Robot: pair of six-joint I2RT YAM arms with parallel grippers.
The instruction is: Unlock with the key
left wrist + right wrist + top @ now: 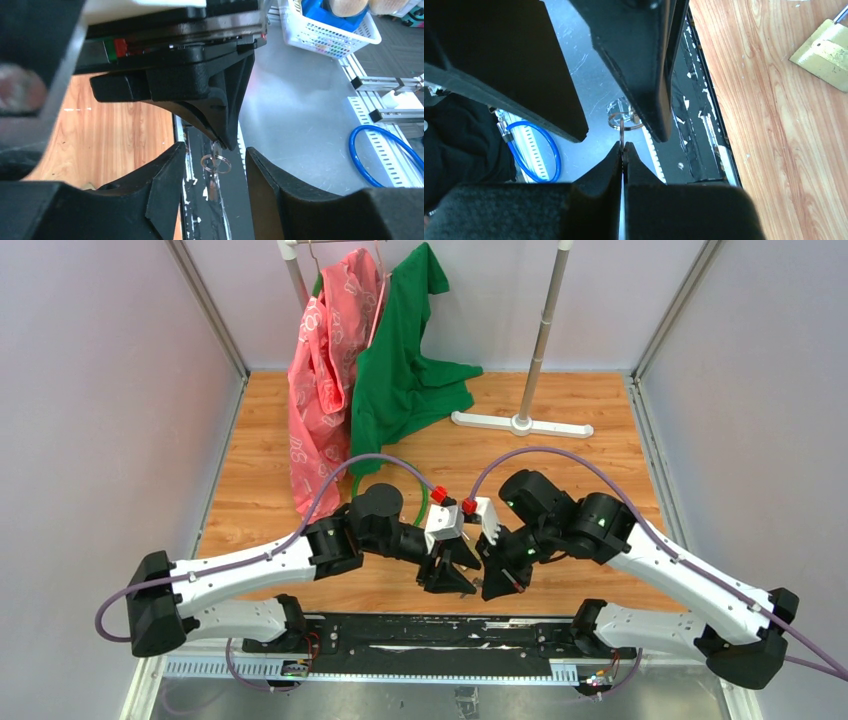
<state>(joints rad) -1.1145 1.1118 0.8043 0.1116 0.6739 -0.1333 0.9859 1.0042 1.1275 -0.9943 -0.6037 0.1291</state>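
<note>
- over the counter's [260, 470] near edge, the right jaws are pressed together on the key [623, 141], its ring [625, 121] just beyond the tips.
- left jaws stand spread either side of the key, not touching it.
- a brass padlock [821, 55] lies on the wood, well apart; a blue cable loop [367, 155] lies off the wood.
- from above, both arms all but hide the key.
</note>
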